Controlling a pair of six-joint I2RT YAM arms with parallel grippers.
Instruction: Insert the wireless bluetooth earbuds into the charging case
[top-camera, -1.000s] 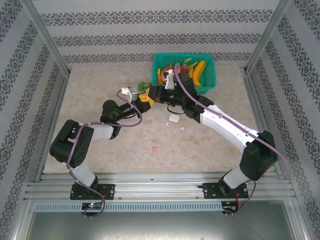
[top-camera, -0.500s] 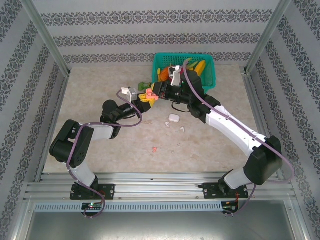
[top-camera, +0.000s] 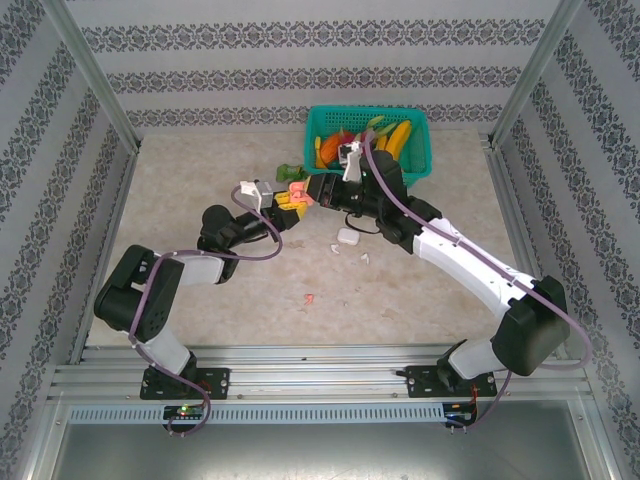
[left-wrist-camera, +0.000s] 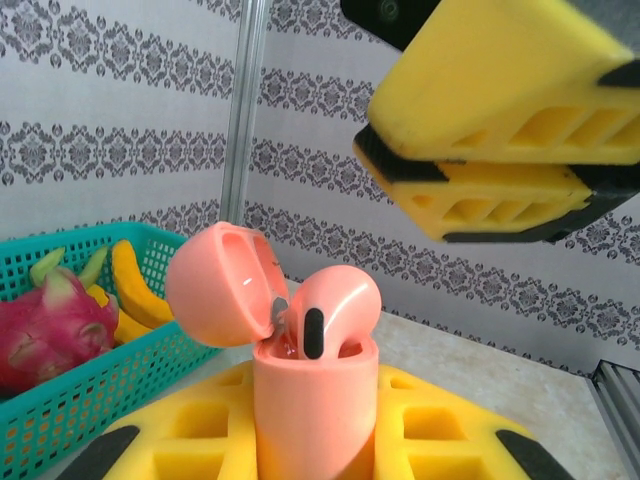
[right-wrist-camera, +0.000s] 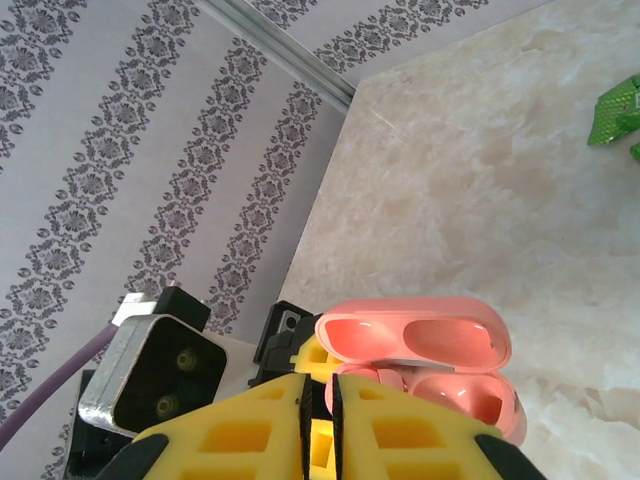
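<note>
The salmon-pink plastic earbud (left-wrist-camera: 335, 300) sits in one well of the salmon-pink rounded plastic charging case (left-wrist-camera: 315, 400), whose hinged lid (left-wrist-camera: 220, 285) stands open. The left gripper (left-wrist-camera: 315, 445) clamps the case upright between its yellow fingers. The right gripper (right-wrist-camera: 320, 385) hangs just above the case, jaws nearly together, with nothing visible between them. On the beige table (top-camera: 200, 280) lie a second pink earbud (top-camera: 309, 298), a white rounded case (top-camera: 347, 237) and a white earbud (top-camera: 365, 257), nearer the arm bases than the teal mesh basket (top-camera: 420, 150).

Teal plastic mesh basket (top-camera: 365, 110) sits far back, yellow bananas (top-camera: 398, 140) and a pink dragon fruit (left-wrist-camera: 45, 325) inside, small green object (top-camera: 289, 172) just left.
</note>
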